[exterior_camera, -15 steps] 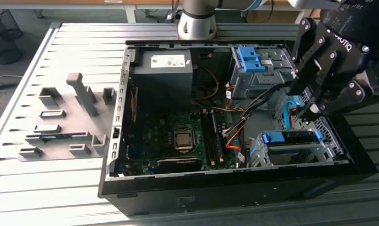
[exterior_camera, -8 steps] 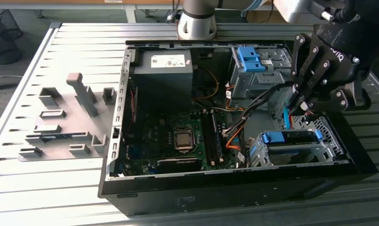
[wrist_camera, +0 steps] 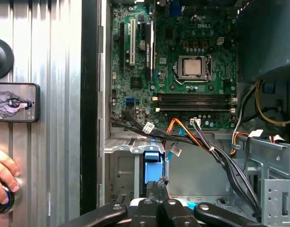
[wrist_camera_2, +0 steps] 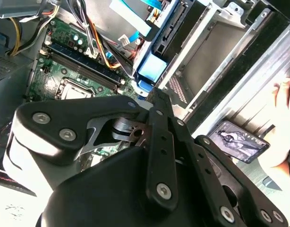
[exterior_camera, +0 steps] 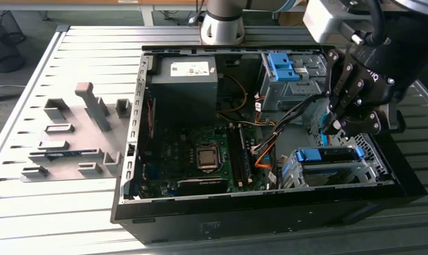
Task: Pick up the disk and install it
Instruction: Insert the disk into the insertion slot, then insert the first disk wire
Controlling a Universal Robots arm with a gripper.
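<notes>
Hand [exterior_camera: 339,126] | grip state unclear | disk [exterior_camera: 330,155] seated in bay just below it

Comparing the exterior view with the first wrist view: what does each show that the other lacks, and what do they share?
Exterior view alone: the grey plastic fixture blocks on the slatted metal table, the dark grey power supply box, and the silver-and-blue disk sitting in its metal cage below the black gripper.

First wrist view alone: a hand and a black phone lying on the table.

Shared: the green motherboard with its square silver processor socket, and the orange-and-black cable bundle.
</notes>
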